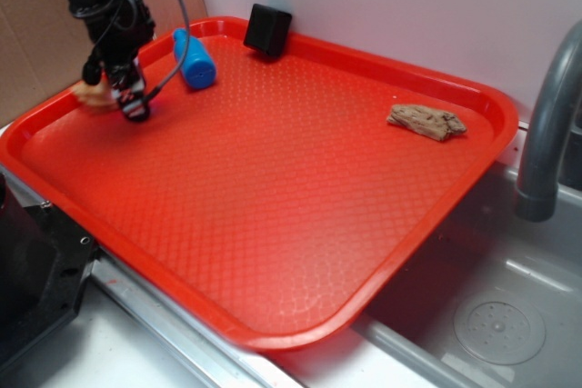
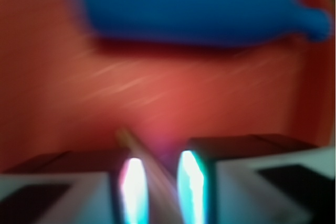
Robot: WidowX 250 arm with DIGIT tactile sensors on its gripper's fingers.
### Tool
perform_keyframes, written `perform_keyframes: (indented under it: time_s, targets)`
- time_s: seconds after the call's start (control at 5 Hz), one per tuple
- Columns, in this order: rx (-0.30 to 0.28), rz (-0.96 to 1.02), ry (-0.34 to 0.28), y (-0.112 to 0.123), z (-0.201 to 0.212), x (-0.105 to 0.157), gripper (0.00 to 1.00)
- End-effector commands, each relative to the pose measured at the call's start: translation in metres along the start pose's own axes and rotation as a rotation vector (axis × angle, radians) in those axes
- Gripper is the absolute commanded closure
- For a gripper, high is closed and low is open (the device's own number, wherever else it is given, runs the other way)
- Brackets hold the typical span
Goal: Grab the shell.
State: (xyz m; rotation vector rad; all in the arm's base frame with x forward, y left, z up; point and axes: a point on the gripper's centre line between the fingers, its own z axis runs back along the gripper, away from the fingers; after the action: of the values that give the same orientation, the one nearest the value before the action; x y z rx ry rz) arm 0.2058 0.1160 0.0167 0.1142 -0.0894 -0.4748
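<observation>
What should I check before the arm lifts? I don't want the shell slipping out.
1. Shell between the fingers: ok; the wrist view shows its thin point in the gap.
2. Gripper shut firmly on it: cannot tell; the wrist view is blurred and contact isn't clear.
3. Shell body's position: ok; a tan part shows left of the gripper near the tray rim.
4. Blue object clear of the gripper: ok, apart in the exterior view.
5. Brown chunk and black box out of the way: ok.

Exterior overlooks tray [image 1: 273, 179]; wrist peers close, blurred.
</observation>
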Motion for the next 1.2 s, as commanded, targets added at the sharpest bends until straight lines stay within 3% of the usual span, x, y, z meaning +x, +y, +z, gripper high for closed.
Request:
perform_keyframes:
  time_s: [0.0, 0.2, 0.4, 0.6, 0.8, 1.0]
  targets:
    - [0.017, -0.031, -0.024, -0.016, 0.027, 0.015, 1.0]
    - [0.057, -0.028, -0.111, -0.004, 0.042, -0.002, 0.0]
    - [0.061, -0.088, -0.23, 0.009, 0.051, -0.025, 0.0]
    - [0.03, -0.083, -0.199, 0.023, 0.051, -0.054, 0.0]
    - [0.025, -0.128, -0.176, 0.023, 0.044, -0.06, 0.0]
    - [0.065, -0.178, -0.146, 0.026, 0.035, -0.064, 0.0]
